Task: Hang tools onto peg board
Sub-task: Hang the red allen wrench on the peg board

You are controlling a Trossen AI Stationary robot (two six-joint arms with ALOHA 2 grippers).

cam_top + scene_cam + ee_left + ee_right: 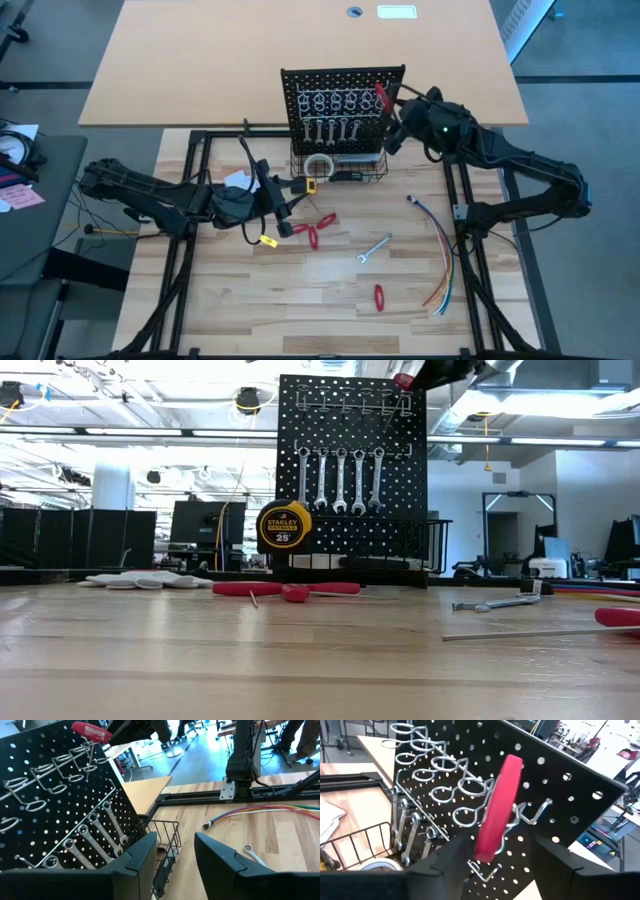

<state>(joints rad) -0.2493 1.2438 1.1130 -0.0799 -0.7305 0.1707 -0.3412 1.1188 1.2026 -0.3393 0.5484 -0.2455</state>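
Pincer (497, 857) of the right arm stood parted at the peg board (342, 105), upper centre, jaws apart around a red-handled tool (500, 805) hanging on a ring hook (470, 815); left pincer (175, 857) hovered half-spread, empty.

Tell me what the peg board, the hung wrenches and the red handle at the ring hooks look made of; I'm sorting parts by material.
Peg board: looks like sheet metal with a matte black coating, punched with even holes. Hung wrenches: bare polished steel, judging by their bright silver shine. Red handle: probably smooth plastic or a rubber dip, with a soft, even sheen. Ring hooks: pale bent metal wire.
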